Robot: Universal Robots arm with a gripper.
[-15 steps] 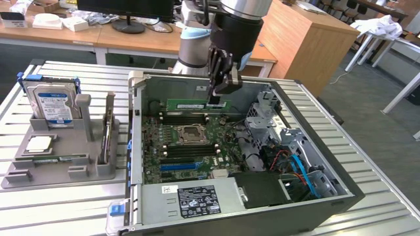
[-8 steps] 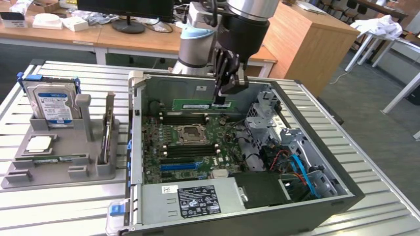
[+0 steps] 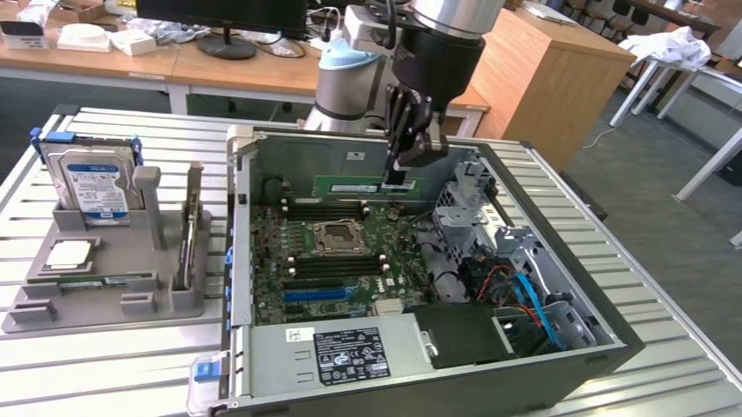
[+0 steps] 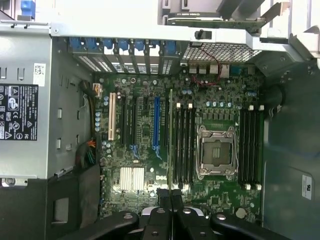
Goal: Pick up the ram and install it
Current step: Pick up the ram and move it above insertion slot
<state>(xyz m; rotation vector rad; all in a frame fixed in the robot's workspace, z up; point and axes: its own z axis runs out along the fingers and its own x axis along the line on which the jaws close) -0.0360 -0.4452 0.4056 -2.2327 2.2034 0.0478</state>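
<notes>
The gripper (image 3: 398, 179) is clamped tight on the ram (image 3: 347, 186). It holds the green stick with its pale label level inside the open computer case (image 3: 238, 261), above the memory slots beside the empty processor socket (image 3: 336, 234), with open air beneath. In the wrist view, white lettering on the motherboard (image 4: 145, 125) seems to read DELL, and the print on the power supply's black label (image 4: 18, 112) is too small to read.
</notes>
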